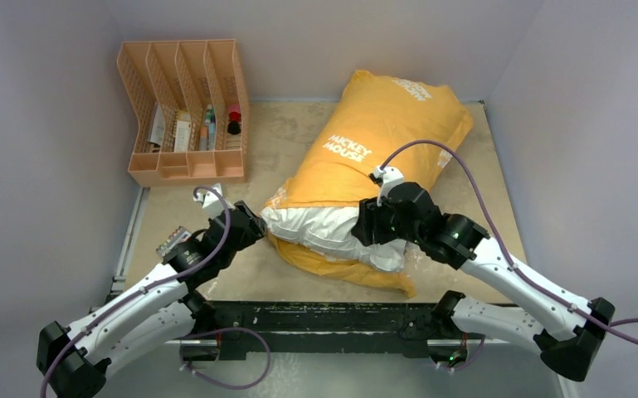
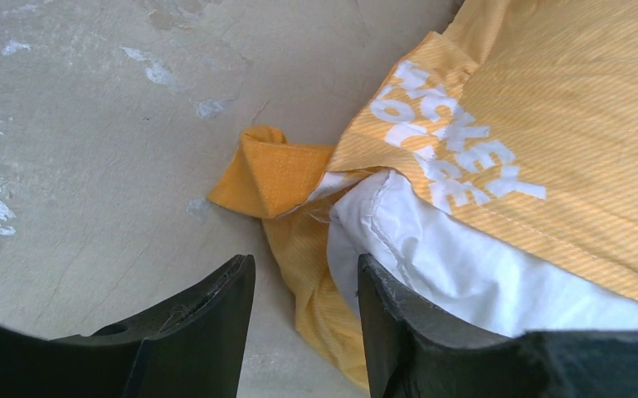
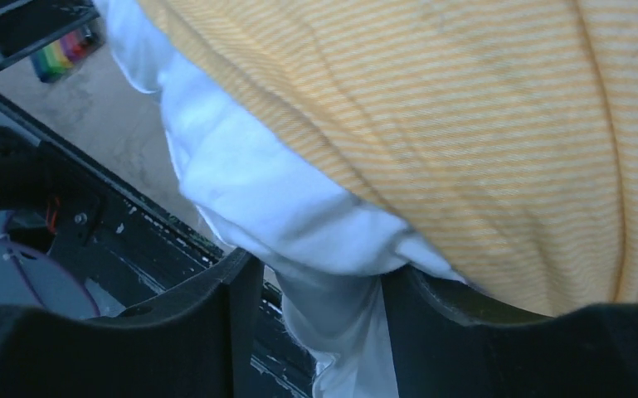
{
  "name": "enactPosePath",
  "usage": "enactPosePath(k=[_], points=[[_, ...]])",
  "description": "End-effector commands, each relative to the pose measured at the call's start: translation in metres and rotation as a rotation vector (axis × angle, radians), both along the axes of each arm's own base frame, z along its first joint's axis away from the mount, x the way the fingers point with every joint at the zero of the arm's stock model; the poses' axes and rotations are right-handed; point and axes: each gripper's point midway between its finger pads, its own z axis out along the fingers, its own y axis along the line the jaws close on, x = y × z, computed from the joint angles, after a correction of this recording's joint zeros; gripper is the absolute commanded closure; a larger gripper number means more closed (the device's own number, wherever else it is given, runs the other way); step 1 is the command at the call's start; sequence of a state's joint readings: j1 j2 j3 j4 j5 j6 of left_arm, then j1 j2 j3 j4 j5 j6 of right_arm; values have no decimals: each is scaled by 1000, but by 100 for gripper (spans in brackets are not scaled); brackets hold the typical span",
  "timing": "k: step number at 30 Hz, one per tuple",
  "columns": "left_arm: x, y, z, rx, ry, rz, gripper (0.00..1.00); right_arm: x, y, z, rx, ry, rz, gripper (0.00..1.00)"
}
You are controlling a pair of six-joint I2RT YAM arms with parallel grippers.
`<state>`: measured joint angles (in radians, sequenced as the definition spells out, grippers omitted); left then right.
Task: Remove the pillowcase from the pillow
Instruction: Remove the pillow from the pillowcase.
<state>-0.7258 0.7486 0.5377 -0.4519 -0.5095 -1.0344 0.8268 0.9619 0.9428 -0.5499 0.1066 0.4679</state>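
Observation:
The orange-yellow pillowcase (image 1: 382, 133) lies slantwise on the table, white lettering up. The white pillow (image 1: 323, 228) bulges out of its near open end. My left gripper (image 1: 259, 225) is at the left corner of that opening. In the left wrist view it (image 2: 307, 290) stands open, astride a twisted fold of the pillowcase (image 2: 564, 124), with the pillow (image 2: 465, 265) against its right finger. My right gripper (image 1: 363, 228) is at the right side of the opening. In the right wrist view it (image 3: 322, 290) is open around a hanging flap of the pillow (image 3: 257, 182), below the pillowcase (image 3: 465, 124).
A peach slotted file organiser (image 1: 187, 112) holding small bottles and papers stands at the back left. A black rail (image 1: 315, 319) runs along the table's near edge. A small colourful object (image 1: 168, 243) lies by the left arm. Grey walls close in on three sides.

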Motion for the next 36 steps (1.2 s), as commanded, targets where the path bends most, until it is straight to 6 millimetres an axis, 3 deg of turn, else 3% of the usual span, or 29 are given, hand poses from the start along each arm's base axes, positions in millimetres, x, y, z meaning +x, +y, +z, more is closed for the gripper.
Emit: enactPosePath(k=[1,4,6,9,17,21,26,32,36], points=[[6,-9,24,-16,-20,-32,53,2,19,46,107,-155,146,44],[2,-17,20,-4,26,-81,53,-5,24,61,112,-174,228,42],[0,-16,15,9,42,-82,53,-16,37,73,174,-178,322,43],[1,-3,14,36,33,-30,53,-31,55,85,271,-163,423,43],[-7,23,28,67,14,63,52,-37,82,96,367,-181,550,37],[-10,26,35,23,-22,70,43,-33,113,86,242,-176,589,34],[-13,32,46,-1,-45,94,42,-18,143,60,28,-232,537,30],[-17,46,57,5,-69,144,42,8,140,12,-208,-370,463,31],[-16,46,51,7,-60,146,41,21,139,-21,-286,-603,536,28]])
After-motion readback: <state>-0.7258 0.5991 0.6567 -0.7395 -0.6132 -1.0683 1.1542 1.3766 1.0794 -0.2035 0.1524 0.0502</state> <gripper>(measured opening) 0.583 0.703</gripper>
